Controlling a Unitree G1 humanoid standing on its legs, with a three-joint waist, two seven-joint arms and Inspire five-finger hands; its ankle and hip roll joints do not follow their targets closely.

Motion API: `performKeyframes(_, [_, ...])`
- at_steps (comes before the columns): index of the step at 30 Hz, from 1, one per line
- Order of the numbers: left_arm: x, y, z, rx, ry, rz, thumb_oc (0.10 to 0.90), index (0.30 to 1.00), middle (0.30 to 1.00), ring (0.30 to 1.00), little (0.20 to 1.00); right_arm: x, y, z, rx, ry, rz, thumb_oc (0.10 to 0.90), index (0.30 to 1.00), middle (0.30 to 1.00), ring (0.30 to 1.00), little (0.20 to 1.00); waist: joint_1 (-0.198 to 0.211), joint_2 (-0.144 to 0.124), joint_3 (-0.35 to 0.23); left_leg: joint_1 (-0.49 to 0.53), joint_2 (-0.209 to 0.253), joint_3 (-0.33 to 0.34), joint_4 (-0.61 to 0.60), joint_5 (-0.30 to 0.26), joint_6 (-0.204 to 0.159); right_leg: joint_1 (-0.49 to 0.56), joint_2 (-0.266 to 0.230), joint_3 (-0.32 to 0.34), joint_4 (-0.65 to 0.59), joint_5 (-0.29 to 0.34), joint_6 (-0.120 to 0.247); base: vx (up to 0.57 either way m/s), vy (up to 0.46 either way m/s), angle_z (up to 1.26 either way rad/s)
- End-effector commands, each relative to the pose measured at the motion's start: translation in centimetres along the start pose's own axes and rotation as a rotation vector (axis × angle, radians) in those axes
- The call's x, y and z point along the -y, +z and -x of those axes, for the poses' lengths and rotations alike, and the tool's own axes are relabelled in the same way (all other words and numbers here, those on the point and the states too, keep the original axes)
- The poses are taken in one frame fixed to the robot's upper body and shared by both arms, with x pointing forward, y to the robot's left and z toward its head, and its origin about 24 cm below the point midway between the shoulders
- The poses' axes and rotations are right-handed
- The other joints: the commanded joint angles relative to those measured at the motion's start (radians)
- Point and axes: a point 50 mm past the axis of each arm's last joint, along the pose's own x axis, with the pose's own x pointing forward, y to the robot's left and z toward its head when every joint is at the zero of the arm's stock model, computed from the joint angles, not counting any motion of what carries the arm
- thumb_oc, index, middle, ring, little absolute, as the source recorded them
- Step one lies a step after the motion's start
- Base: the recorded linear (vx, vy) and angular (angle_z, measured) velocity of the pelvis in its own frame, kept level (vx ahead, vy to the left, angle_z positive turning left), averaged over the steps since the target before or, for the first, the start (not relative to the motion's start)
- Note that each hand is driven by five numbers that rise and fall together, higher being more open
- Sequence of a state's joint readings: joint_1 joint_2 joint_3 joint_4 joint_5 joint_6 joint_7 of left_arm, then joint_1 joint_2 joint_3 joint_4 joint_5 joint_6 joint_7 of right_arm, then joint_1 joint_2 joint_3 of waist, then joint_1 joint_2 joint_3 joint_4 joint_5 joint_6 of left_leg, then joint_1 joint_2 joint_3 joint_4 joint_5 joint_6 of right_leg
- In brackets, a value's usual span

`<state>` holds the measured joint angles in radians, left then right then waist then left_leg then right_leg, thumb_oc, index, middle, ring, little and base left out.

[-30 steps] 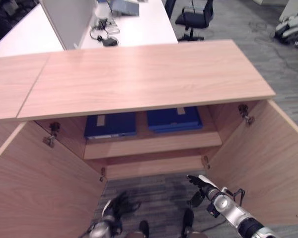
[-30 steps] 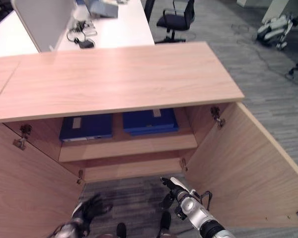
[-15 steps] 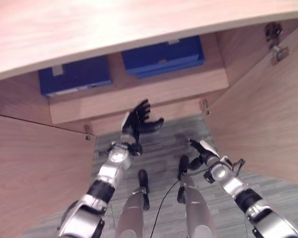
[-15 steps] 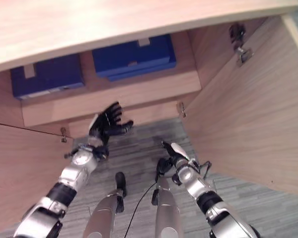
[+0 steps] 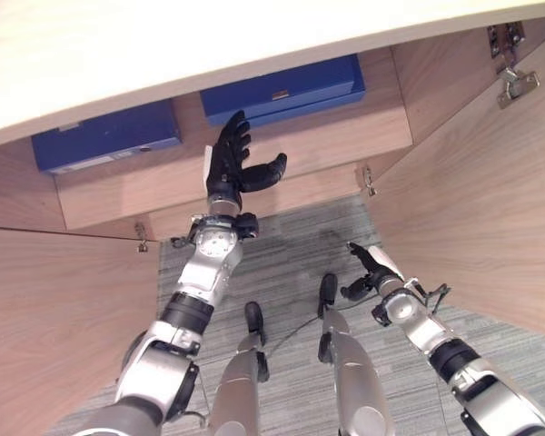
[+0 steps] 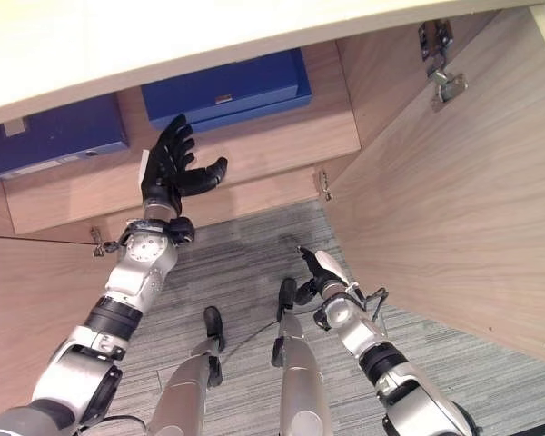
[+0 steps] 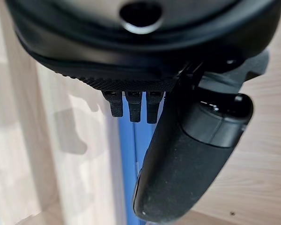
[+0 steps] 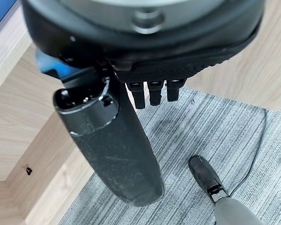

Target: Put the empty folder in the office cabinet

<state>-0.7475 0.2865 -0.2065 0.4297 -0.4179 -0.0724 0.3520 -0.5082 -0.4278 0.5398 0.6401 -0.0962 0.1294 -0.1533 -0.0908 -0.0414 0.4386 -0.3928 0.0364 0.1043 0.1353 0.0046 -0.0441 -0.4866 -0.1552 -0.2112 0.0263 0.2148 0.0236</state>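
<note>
The left hand [image 5: 236, 171] is raised with fingers spread and straight, holding nothing. Over the last second it has moved forward and slightly up to the front edge of the cabinet shelf [image 5: 336, 145]. This suggests a reach toward the shelf. The right hand [image 5: 371, 271] hangs low over the carpet, fingers relaxed, also empty. Just beyond the left fingertips lie two stacked blue folders [image 5: 282, 87]; a third folder [image 5: 104, 138] lies farther to the hand's left. All rest flat on the shelf inside the open cabinet.
</note>
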Motion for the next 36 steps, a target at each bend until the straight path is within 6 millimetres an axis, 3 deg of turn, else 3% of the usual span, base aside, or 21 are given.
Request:
performKeyframes(1, [1.3, 5.6, -1.2, 0.248, -0.013, 0.104, 0.8, 0.9, 0.9, 0.9, 0.9, 0.6, 0.7, 0.0, 0.054, -0.038, -0.007, 0.8, 0.9, 0.9, 0.9, 0.9, 0.016, 0.001, -0.061, -0.031, 0.007, -0.037, 0.077, -0.125, -0.01, -0.02, -0.014, 0.011, 0.092, -0.142, 0.087, 0.0, 0.0, 0.0])
performKeyframes(16, [0.6, 4.5, -1.5, 0.163, -0.003, 0.224, 0.8, 0.9, 0.9, 0.9, 0.9, 1.6, 0.8, -0.1, 0.049, -0.062, 0.011, 0.8, 0.9, 0.9, 0.9, 0.9, 0.017, 0.012, -0.017, -0.06, 0.003, -0.035, 0.103, -0.121, -0.005, -0.033, -0.016, 0.015, 0.096, -0.134, 0.084, 0.0, 0.0, 0.0])
performKeyframes(22, [-0.3, 5.9, -1.4, 0.231, 0.092, 0.299, 0.8, 0.9, 0.9, 0.9, 0.9, 1.2, 0.4, 0.0, 0.034, -0.058, 0.021, 0.8, 0.9, 0.9, 0.9, 0.9, 0.017, 0.007, -0.01, -0.063, 0.003, -0.036, 0.104, -0.124, -0.006, -0.035, -0.012, 0.017, 0.096, -0.135, 0.082, 0.0, 0.0, 0.0])
performKeyframes(24, [-1.4, 7.2, -0.9, 0.314, 0.159, 0.267, 0.8, 0.9, 0.9, 0.9, 0.9, 0.7, 0.2, 0.1, 0.029, -0.049, 0.016, 0.8, 0.9, 0.9, 0.9, 0.9, 0.021, 0.002, -0.01, -0.064, 0.004, -0.034, 0.104, -0.129, -0.008, -0.038, -0.01, 0.019, 0.097, -0.136, 0.082, 0.0, 0.0, 0.0])
performKeyframes(28, [-2.3, 7.9, -0.4, 0.375, 0.209, 0.249, 0.8, 0.9, 0.9, 0.9, 0.9, 0.3, 0.1, 0.1, 0.026, -0.043, 0.013, 0.8, 0.9, 0.9, 0.9, 0.9, 0.022, -0.004, -0.009, -0.07, 0.008, -0.033, 0.11, -0.133, -0.009, -0.042, -0.009, 0.024, 0.097, -0.137, 0.081, 0.0, 0.0, 0.0])
performKeyframes(36, [-2.2, 8.5, 0.9, 0.44, 0.211, 0.232, 0.8, 0.9, 0.9, 0.9, 0.9, -0.5, -0.1, 0.0, 0.016, -0.029, 0.008, 0.8, 0.9, 0.9, 0.9, 0.9, 0.028, -0.009, -0.008, -0.073, 0.007, -0.033, 0.111, -0.136, -0.009, -0.043, -0.009, 0.022, 0.095, -0.135, 0.08, 0.0, 0.0, 0.0])
